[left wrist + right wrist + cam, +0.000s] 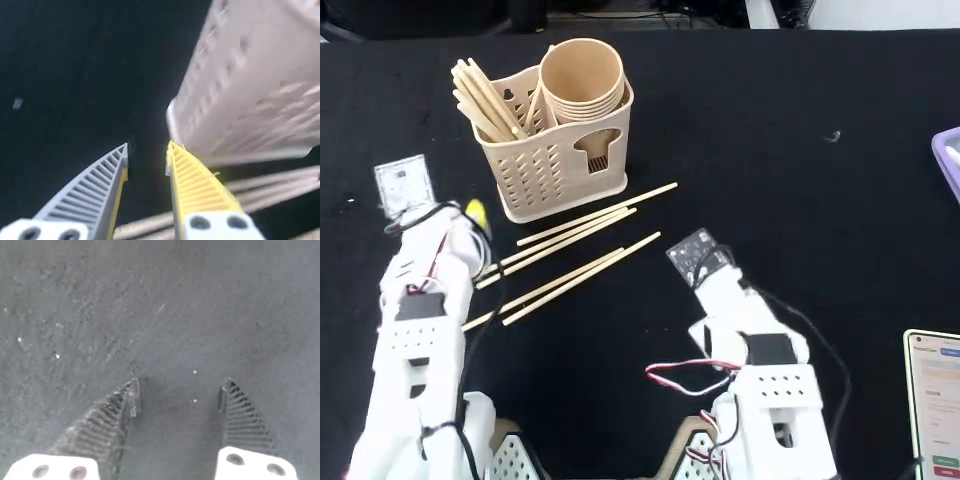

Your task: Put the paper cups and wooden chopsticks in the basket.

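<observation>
Near the far edge of the black worktop (770, 150), left of its middle: a beige perforated basket (560, 165), upright. In its right-hand compartment, a nested stack of paper cups (582, 72), rims above the basket wall. In its left-hand compartment, a bundle of chopsticks (480, 100), leaning out towards the left.

Just in front of the basket, flat on the worktop: loose chopsticks (582, 222), spread in a slanting fan from the left arm's side up towards the middle. Some touching or overlapping one another, none touching the basket as far as can be told.

Left gripper (146, 154): low over the worktop by the basket's near left corner, close beside the near ends of the loose chopsticks. Grey finger (95, 190) and yellow finger (195, 190) a narrow gap apart, nothing between them, dark cloth and loose chopsticks under the gap. Basket wall just beyond the yellow tip.

Right gripper (180, 390): near the middle of the worktop, to the right of the loose chopsticks and apart from them. 2 dark fingers spread wide, nothing held, bare cloth below.

At the right edge of the worktop: a phone (932, 405) towards the near corner and a purple item (948, 160) further back, both cut off.
</observation>
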Controlling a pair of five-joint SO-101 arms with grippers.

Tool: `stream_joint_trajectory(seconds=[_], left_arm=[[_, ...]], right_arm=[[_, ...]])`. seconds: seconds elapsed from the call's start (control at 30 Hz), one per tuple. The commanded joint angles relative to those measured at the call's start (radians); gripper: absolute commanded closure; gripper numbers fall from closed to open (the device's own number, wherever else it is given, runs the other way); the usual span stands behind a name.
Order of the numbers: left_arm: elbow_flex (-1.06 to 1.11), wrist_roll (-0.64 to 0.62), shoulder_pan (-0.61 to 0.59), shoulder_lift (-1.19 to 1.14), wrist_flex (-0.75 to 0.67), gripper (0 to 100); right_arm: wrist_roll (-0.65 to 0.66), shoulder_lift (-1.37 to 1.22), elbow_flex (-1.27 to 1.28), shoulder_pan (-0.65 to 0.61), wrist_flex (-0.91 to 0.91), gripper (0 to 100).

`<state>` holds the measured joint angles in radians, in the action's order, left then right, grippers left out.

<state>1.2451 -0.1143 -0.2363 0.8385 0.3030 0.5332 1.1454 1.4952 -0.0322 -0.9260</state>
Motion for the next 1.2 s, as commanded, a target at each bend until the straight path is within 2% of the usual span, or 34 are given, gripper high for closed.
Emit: stream_joint_trajectory(seconds=[0.0,0.1,0.23,0.37,0.47,0.57,0.67,0.97,1.17], left_arm=[[-0.044,0.011,-0.047,0.147,0.356,87],[-0.041,0.025,-0.090,0.218,0.454,87],[-0.022,0.018,-0.166,0.242,0.462,87],[-0.033,-0.043,-0.251,0.242,0.460,87],[-0.059,-0.109,-0.380,0.242,0.459,87],[-0.071,-0.160,-0.456,0.242,0.460,87],[-0.071,-0.167,-0.461,0.242,0.459,87],[-0.071,-0.169,-0.464,0.242,0.459,87],[-0.071,-0.164,-0.464,0.242,0.459,87]], right_arm=[[0.087,0.013,-0.200,-0.018,-0.107,74.4],[0.153,-0.015,-0.358,-0.100,-0.242,74.5],[0.189,-0.159,-0.470,-0.267,-0.292,74.5],[0.235,-0.349,-0.470,-0.509,-0.216,74.2],[0.244,-0.484,-0.469,-0.614,-0.083,74.1],[0.245,-0.625,-0.509,-0.646,0.035,74.1],[0.249,-0.776,-0.596,-0.663,0.084,74.1],[0.428,-1.129,-0.900,-0.675,0.083,74.1],[0.479,-1.257,-1.044,-0.671,0.083,74.1]])
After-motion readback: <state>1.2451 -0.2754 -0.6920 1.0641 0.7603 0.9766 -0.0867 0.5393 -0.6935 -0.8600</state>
